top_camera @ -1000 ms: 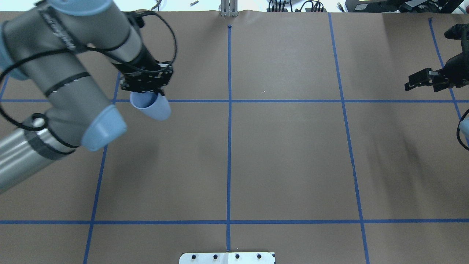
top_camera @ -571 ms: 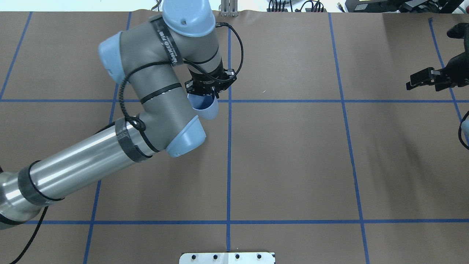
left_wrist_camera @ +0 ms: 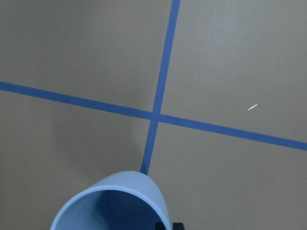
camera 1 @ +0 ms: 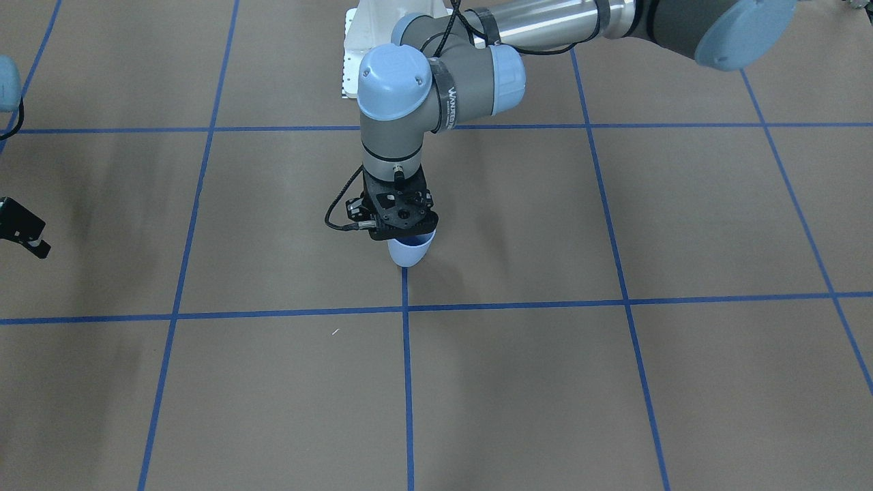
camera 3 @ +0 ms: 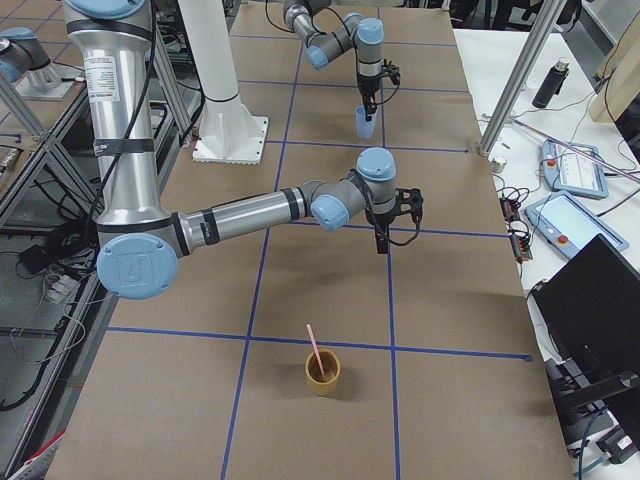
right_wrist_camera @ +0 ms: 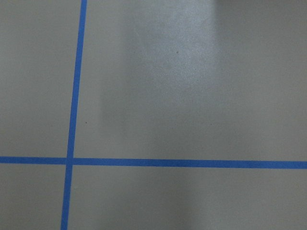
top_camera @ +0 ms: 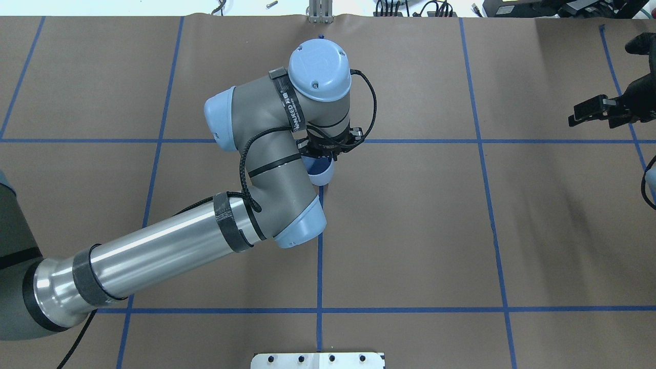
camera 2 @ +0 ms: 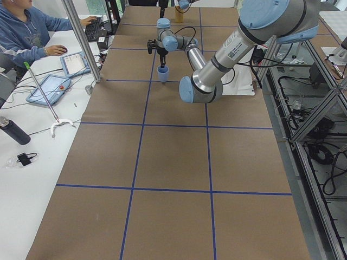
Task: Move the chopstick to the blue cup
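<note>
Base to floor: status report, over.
Left tool shut on blue cup, over centre line. Right tool empty, jaws unclear. Chopstick standing in tan cup. No clutter between cups.

Bench (top_camera: 410,230) is covered in brown paper and marked with a blue tape grid (top_camera: 319,256) of long lines and cross lines. A white base plate (top_camera: 318,360) sits at the 6 o'clock edge in the overhead view. A tiny white speck (top_camera: 368,127) lies at 1 o'clock from centre. A tan cup (camera 3: 322,372) stands upright on the paper toward the 3 o'clock end, just past a cross line. The blue cup (top_camera: 320,173) is near centre over the middle line, held clear of the bench.
</note>
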{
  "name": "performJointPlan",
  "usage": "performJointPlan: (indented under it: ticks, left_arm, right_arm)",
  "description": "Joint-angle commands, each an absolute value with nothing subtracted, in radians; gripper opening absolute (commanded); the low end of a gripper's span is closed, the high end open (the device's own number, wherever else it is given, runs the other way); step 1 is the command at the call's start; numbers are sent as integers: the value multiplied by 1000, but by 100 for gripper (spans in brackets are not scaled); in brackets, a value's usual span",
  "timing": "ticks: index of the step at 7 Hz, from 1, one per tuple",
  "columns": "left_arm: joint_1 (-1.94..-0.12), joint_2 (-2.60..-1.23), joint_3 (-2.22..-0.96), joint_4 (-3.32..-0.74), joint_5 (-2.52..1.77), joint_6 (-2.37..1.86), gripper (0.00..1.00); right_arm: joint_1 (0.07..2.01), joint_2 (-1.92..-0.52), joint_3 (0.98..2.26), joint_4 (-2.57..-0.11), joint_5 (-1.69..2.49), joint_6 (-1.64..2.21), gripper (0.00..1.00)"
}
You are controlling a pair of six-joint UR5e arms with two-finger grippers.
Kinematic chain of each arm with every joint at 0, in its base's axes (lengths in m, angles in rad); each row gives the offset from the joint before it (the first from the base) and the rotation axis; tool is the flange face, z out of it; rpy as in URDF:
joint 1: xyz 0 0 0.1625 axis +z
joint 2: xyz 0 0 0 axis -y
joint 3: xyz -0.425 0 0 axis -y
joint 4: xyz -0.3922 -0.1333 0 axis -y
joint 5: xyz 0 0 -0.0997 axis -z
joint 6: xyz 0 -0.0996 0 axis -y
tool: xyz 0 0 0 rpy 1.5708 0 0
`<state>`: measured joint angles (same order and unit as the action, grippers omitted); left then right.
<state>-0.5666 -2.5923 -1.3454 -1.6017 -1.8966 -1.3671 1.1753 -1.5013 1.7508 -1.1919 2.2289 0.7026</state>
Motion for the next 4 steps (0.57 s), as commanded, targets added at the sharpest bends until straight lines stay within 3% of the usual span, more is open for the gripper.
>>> performJointPlan:
  ticks: [1, 2, 4]
  left_arm:
    - [-554, -2605, -1338, -1605, -1882, -1362, 85]
    - [-555, -2602, -1351, -1602, -1885, -1362, 97]
    - [-639, -2574, -1440, -1586, -1961, -1362, 98]
  right_arm:
    - [1175, -1502, 1746, -1192, 2229, 703, 100]
    - [1180, -1511, 1743, -1193, 2249, 700, 100]
    - [1308, -1592, 1775, -1210, 2298, 652, 98]
